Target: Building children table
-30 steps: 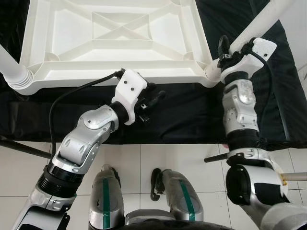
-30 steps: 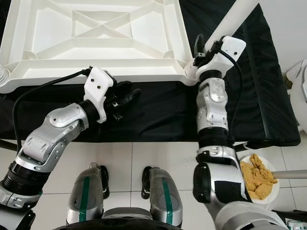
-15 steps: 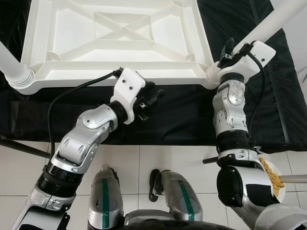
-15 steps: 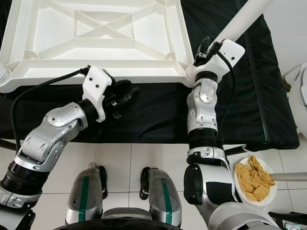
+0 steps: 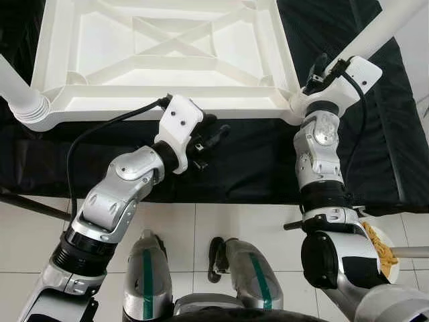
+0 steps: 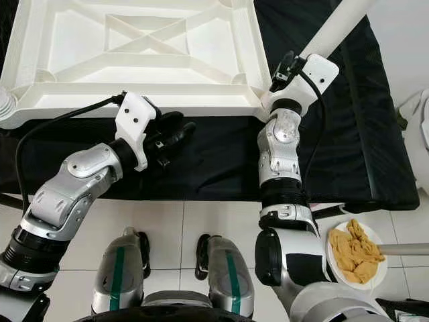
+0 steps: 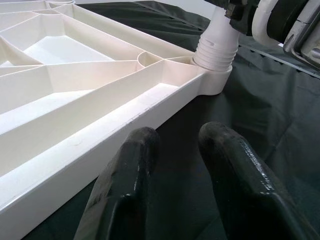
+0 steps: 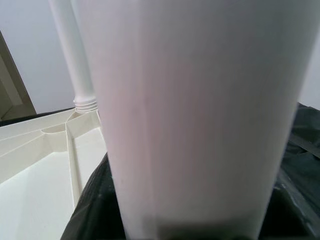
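Observation:
A white plastic table top point(image 5: 167, 102) lies upside down on a black cloth, ribs facing up. A white leg point(image 5: 375, 30) rises slanting from its near right corner socket point(image 5: 298, 104). My right gripper point(image 5: 320, 70) is shut on that leg just above the socket, and the leg point(image 8: 195, 115) stands close up in the right wrist view. Another leg point(image 5: 20, 97) stands at the near left corner. My left gripper point(image 5: 213, 129) hovers over the cloth just before the top's front rim. Its fingers point(image 7: 135, 165) are open, with nothing between them.
The black cloth point(image 5: 255, 161) covers a low platform that ends at a white tiled floor point(image 5: 234, 221). A white basin with a yellow-orange cloth point(image 6: 355, 251) sits on the floor at the right. A dark rod point(image 5: 27, 204) crosses the floor at the left. My feet stand below.
My right forearm has swung to the left and its wrist has turned on the leg, still gripping it. The left gripper has stayed where it was.

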Controlling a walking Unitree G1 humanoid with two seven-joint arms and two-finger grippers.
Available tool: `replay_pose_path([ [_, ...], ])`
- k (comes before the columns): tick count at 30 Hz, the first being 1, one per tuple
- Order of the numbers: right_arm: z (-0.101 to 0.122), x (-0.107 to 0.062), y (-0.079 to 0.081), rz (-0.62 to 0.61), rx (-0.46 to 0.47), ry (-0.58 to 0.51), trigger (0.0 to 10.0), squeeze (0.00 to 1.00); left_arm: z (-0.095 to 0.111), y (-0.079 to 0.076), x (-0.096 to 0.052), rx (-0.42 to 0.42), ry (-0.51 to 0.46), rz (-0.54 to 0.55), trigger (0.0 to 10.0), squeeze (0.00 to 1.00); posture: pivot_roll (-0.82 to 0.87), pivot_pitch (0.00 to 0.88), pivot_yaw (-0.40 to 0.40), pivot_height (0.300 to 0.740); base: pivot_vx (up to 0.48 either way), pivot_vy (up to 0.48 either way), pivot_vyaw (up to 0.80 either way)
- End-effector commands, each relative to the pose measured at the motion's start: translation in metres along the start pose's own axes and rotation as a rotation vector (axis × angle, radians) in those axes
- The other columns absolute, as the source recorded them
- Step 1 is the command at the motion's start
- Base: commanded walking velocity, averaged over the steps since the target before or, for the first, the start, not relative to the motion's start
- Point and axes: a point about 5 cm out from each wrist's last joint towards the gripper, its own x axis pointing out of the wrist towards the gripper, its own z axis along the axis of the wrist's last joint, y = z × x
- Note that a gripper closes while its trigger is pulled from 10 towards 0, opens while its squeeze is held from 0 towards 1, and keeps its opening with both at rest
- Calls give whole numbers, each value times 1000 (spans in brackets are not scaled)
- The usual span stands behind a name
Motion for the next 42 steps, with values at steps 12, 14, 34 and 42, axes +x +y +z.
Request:
replay_pose_path([
  [12, -5, 0, 0, -20, -18, 43, 10000, 0, 0, -3, 0, 0, -3, -13, 10000, 0, 134, 94, -99, 740, 0, 0, 0],
  [14, -2, 1, 1, -18, -15, 30, 10000, 0, 0, -3, 0, -1, -4, -12, 10000, 0, 134, 94, -99, 740, 0, 0, 0],
  [34, -3, -2, 0, -13, 0, 38, 10000, 922, -1, -4, -1, -7, -1, -16, 10000, 0, 134, 99, -95, 740, 0, 0, 0],
  [42, -2, -3, 1, 8, 13, 31, 10000, 1000, -1, -5, -2, -7, 0, -17, 10000, 0, 135, 97, -95, 740, 0, 0, 0],
])
